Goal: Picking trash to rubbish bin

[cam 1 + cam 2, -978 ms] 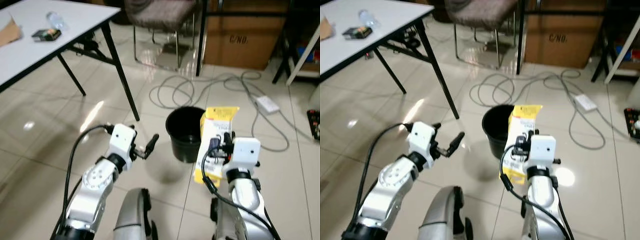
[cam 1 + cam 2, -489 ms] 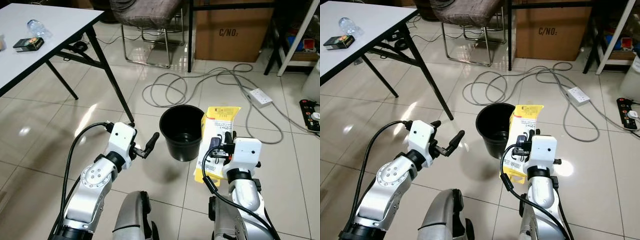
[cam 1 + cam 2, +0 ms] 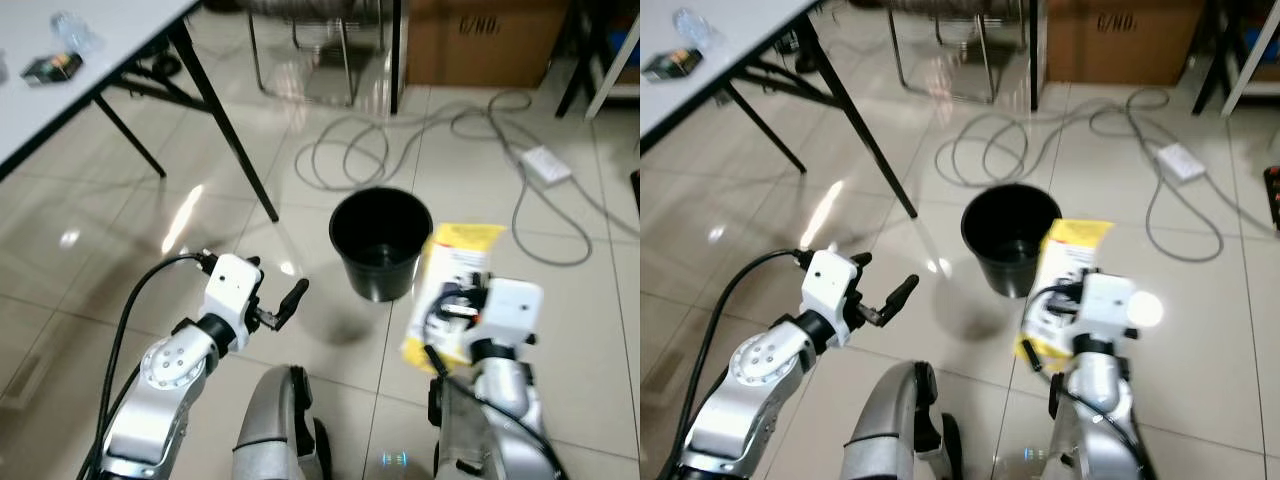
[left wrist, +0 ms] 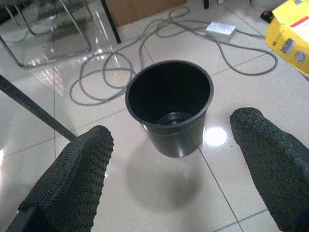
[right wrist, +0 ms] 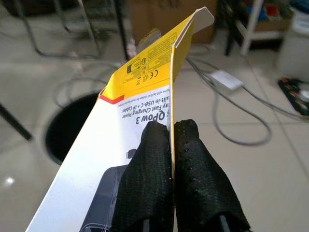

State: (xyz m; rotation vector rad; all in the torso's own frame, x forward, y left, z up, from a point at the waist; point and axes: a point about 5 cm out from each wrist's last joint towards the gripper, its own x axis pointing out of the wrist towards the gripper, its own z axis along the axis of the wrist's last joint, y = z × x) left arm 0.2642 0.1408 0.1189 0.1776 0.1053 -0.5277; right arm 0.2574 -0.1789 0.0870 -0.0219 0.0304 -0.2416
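Pinching the yellow-and-white package (image 5: 140,121), the right gripper (image 5: 173,145) has both black fingers clamped on its thin wall, the flap end rising past the fingertips. Just beyond and to the left of that gripper stands the black rubbish bin (image 3: 381,240) on the tiled floor. Left of the bin, the left gripper (image 4: 174,183) holds nothing, fingers spread wide and aimed at it. Grey cables (image 3: 350,160) coil on the floor past the bin.

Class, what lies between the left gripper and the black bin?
Only bare floor tile separates the left gripper from the black bin, as the left eye view shows.
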